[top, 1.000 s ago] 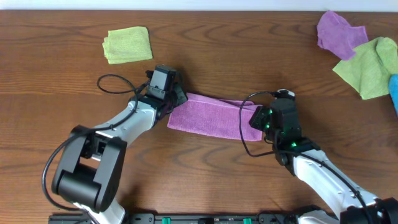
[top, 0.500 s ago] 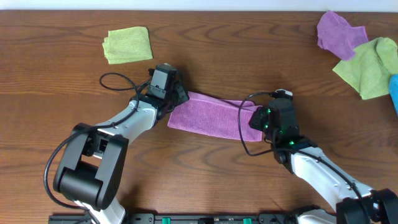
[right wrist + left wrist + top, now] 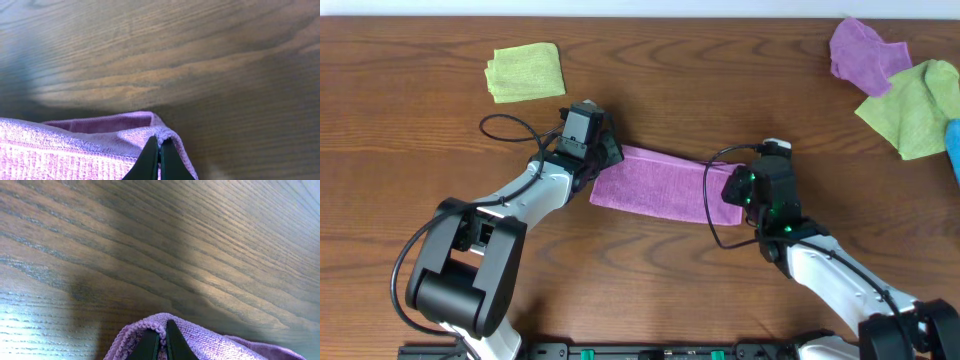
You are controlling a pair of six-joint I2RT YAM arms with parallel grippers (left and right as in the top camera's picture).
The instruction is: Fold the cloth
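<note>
Left gripper (image 3: 162, 339): pinched tight on the left end of the cloth (image 3: 660, 187), right at its stitched edge.
Right gripper (image 3: 159, 152): pinched tight on the right end, also at the edge.
Where the cloth is: it lies as a long purple strip on the table (image 3: 650, 90), between the two arms. At the right end two layers show, so it looks folded once.
How it will feel: I think very light, soft and floppy. It should sag in the middle if lifted. It is fuzzy, not slippery, and it cannot break.
Where to hold: at the end corners, on the thick stitched edge, with both layers pinched together.
Watch out: a loose layer could slide out and spoil the fold.
</note>
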